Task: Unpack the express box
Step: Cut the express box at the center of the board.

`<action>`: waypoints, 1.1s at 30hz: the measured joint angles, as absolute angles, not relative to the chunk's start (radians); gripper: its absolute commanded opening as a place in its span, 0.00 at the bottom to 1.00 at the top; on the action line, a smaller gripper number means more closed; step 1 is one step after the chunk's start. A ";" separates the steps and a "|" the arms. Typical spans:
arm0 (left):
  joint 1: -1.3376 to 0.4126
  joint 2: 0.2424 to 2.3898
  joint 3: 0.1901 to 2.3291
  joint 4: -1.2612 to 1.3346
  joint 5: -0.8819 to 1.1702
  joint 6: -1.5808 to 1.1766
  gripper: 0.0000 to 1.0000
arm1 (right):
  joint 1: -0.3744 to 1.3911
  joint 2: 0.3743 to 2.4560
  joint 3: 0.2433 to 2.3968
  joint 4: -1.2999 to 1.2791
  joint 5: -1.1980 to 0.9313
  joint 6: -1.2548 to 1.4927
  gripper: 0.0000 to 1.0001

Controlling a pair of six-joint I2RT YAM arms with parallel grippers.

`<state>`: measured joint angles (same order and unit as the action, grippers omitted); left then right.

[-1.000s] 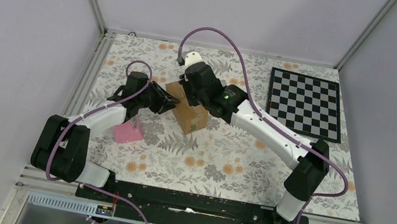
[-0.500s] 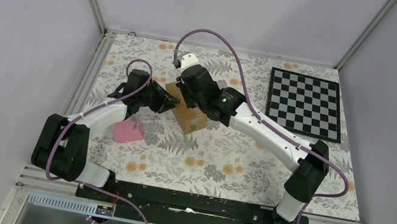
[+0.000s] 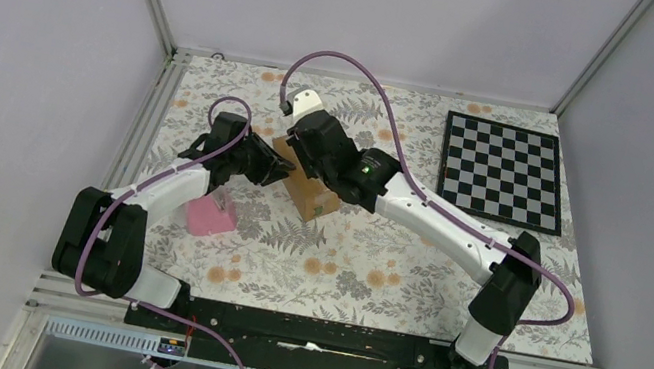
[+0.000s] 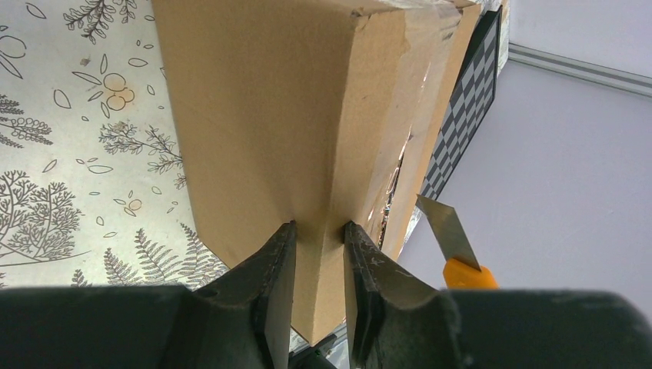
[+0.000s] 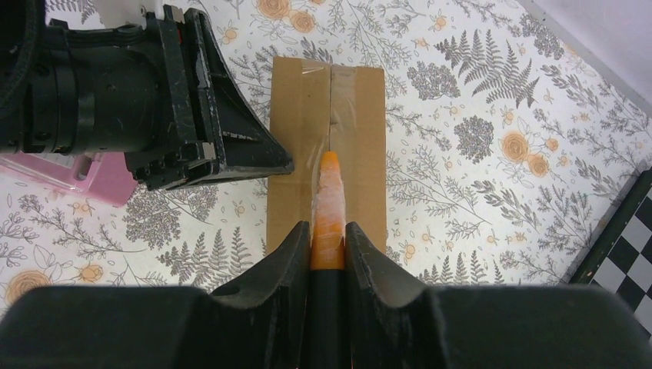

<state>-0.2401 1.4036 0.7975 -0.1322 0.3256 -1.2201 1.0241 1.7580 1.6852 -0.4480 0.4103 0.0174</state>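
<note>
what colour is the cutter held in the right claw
Orange; the slim utility cutter shows best in the right wrist view.

Bright, even, diffuse light from above; shadows on the floral-patterned tabletop [image 3: 362, 252] are faint and soft. The clear tape [image 5: 342, 84] on the small brown cardboard express box [image 5: 288, 115] glints, as does the slim orange-and-black cutter [image 5: 329, 192]. Near the lens, the left end effector [image 4: 319, 231] and right end effector [image 5: 327, 231] blur slightly
</note>
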 measured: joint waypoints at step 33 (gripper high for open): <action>-0.240 1.405 0.798 -0.132 0.326 -1.220 0.07 | 1.028 1.780 1.672 -0.434 0.408 -0.006 0.00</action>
